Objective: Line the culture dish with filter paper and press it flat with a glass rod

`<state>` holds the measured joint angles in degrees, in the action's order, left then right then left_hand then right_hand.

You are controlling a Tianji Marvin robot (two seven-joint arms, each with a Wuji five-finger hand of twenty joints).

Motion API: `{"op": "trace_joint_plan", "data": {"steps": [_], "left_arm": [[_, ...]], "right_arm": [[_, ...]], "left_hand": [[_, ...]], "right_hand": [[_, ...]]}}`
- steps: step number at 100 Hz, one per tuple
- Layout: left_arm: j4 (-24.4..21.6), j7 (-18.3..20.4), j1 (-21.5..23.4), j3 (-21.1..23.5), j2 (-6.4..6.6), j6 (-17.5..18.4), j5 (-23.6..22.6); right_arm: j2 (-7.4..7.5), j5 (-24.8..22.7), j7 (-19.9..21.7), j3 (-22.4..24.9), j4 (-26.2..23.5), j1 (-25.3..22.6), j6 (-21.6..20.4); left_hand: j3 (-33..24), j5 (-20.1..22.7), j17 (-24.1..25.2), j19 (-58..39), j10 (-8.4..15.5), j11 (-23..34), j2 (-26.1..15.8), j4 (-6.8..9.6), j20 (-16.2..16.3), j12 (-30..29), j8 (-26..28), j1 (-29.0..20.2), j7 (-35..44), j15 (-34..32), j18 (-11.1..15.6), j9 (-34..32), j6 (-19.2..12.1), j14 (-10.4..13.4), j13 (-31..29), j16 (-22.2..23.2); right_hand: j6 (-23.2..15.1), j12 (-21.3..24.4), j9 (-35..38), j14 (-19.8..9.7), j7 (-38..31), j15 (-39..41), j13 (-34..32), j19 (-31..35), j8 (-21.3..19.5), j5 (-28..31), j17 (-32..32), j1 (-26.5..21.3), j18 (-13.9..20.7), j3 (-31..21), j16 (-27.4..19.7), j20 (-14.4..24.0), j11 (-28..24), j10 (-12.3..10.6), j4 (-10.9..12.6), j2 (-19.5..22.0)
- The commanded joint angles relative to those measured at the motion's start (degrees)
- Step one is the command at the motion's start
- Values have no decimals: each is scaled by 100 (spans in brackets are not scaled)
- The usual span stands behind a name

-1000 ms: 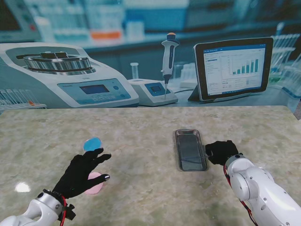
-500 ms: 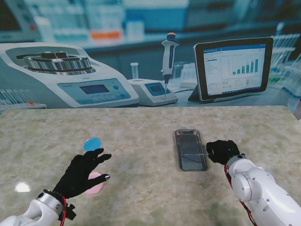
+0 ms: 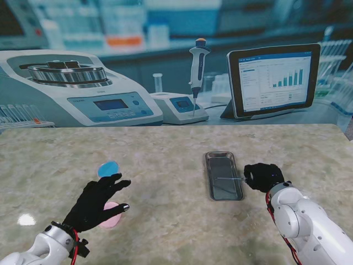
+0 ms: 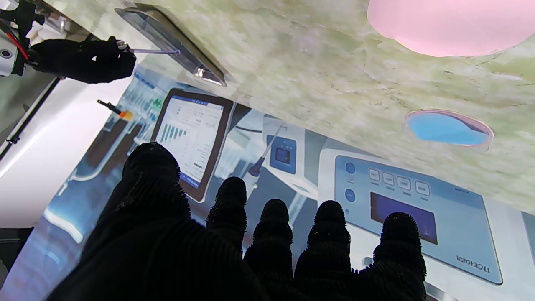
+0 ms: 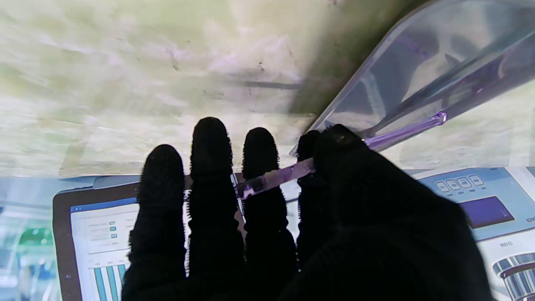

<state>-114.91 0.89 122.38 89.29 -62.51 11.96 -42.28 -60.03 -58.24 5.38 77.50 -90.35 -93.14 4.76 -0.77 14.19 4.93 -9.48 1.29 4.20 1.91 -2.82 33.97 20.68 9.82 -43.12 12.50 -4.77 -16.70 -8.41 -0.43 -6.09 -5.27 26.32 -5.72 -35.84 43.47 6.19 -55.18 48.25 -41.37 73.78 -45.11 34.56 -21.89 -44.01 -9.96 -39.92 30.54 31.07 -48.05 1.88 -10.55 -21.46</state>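
- On the right, beside the metal tray (image 3: 223,175), my right hand (image 3: 263,176) grasps the glass rod (image 3: 229,179), whose free end reaches over the tray.
- On the left, my left hand (image 3: 96,202) hovers, fingers spread, holding nothing, over the pink filter paper (image 3: 111,215).
- Just beyond it lies the blue culture dish (image 3: 108,168).
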Motion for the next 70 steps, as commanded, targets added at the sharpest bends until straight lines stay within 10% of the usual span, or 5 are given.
{"op": "trace_joint_plan", "data": {"steps": [1,70], "left_arm": [[2,25,14,-17,-6,-34,7],[91,163,-185,-122,12,-139,145]], "right_arm": [[-25,42,-40,41,-135,-106,-18],[-174,906,-283,417,-1318,-915,-315]], "left_hand": [[108,109,97,269,-51,39,-202,240,-146,-27,28,-83,67,113,-26,35,66,28,248,-68],[106,103,99,229,-63,95,-205,240,-100,-20,36,-91,79,94,-24,10,58,23,196,-50]], "right_hand": [[-334,-69,-44,120,-508,138,-144,233,-287,295,-57,-501,15,-201,59,89,-154,103,19,611],[-211,-36,71,258,-414,204,-291,327,-340,457,-200,-477,-72,-372,78,131,-211,202,36,478]]}}
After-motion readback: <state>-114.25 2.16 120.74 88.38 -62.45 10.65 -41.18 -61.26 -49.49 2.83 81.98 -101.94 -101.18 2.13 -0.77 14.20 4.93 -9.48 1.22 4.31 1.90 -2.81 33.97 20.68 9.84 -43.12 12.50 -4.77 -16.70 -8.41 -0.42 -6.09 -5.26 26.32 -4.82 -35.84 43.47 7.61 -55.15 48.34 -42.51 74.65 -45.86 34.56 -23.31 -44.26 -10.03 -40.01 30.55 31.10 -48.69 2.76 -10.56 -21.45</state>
